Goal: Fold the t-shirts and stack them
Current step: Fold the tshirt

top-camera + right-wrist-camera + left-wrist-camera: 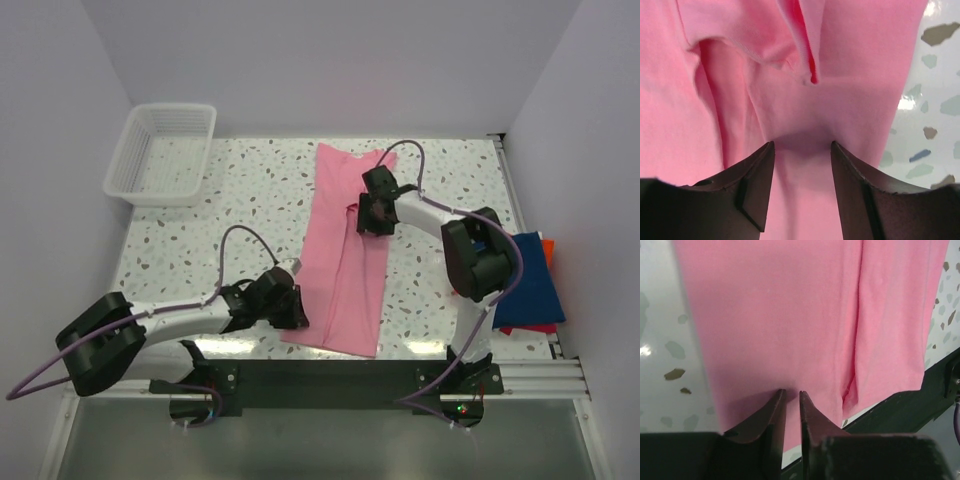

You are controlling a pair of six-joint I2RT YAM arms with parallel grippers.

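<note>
- At the near left edge of the pink t-shirt, the left gripper has its fingers a narrow slit apart, tips on the cloth. Whether they nip any of it I cannot tell.
- Farther up the same shirt, the right gripper has its fingers half open over a wrinkled fold, gripping nothing.
- The pink t-shirt lies folded lengthwise into a long strip down the middle of the speckled table.
- At the table's right edge, a folded navy t-shirt lies with an orange-red t-shirt showing at its edges.
- A white mesh basket sits at the far left corner.
</note>
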